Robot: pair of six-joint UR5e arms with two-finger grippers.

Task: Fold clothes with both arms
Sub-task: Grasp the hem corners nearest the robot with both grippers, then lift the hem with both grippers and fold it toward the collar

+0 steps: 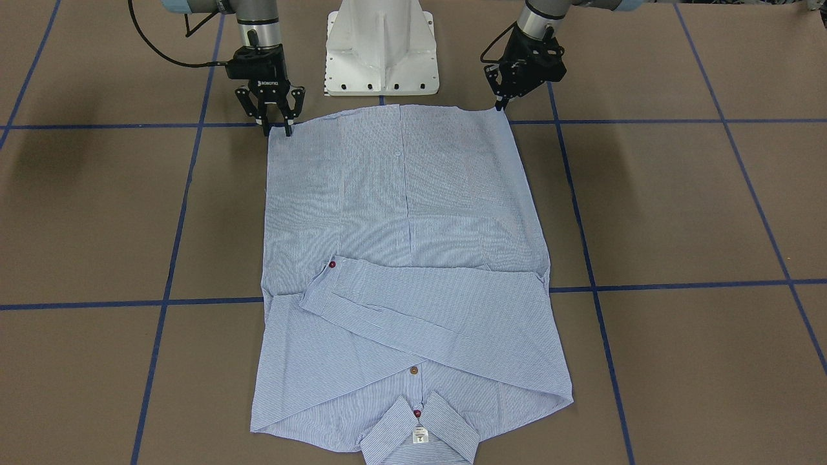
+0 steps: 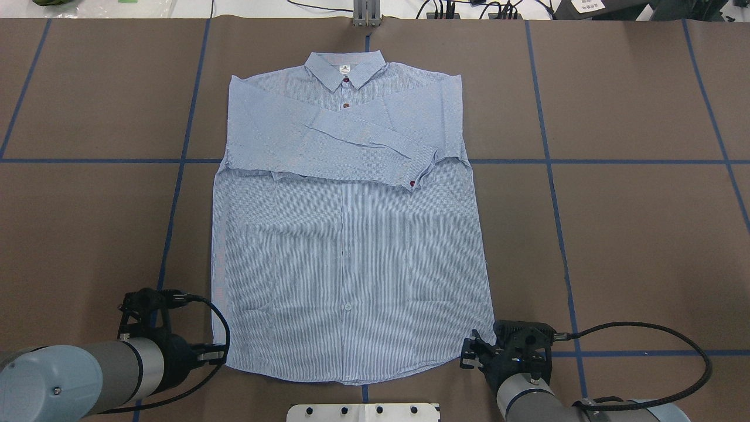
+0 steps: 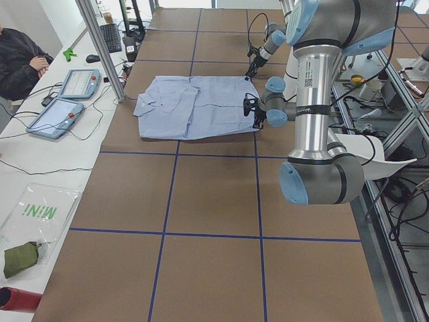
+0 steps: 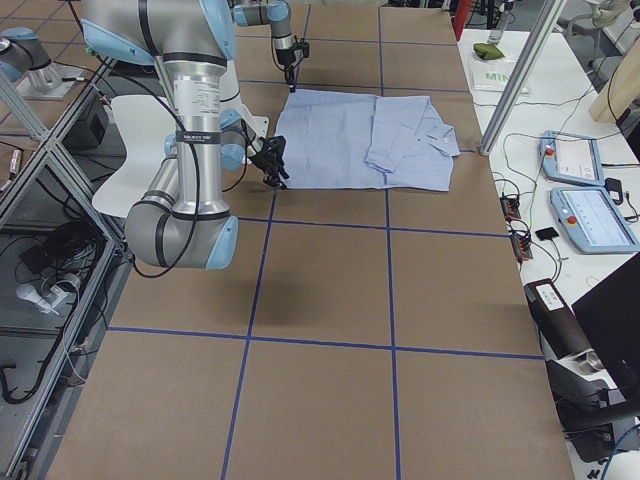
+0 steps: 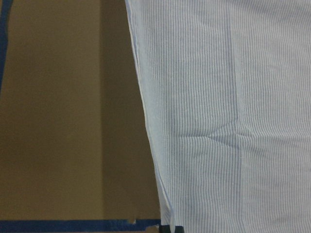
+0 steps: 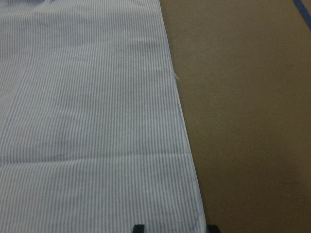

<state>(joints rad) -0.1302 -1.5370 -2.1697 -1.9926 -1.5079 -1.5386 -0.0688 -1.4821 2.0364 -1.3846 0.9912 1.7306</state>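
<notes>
The light blue striped shirt (image 1: 400, 206) lies flat, front up, on the brown table, also in the overhead view (image 2: 351, 258). Its collar is far from me and both sleeves are folded across the chest. My left gripper (image 1: 501, 104) is at the hem's near left corner (image 2: 218, 353). In the left wrist view (image 5: 172, 228) its fingertips sit close together on the shirt's edge (image 5: 218, 121). My right gripper (image 1: 276, 131) is at the near right hem corner (image 2: 471, 351). It is open, its fingertips (image 6: 138, 228) straddling the hem edge of the shirt (image 6: 87, 121).
The white pedestal base (image 1: 381, 51) stands just behind the hem, between the arms. Blue tape lines (image 1: 646, 284) grid the table. Tablets (image 3: 80, 84) and a seated person (image 3: 20, 60) are beyond the far edge, past the collar.
</notes>
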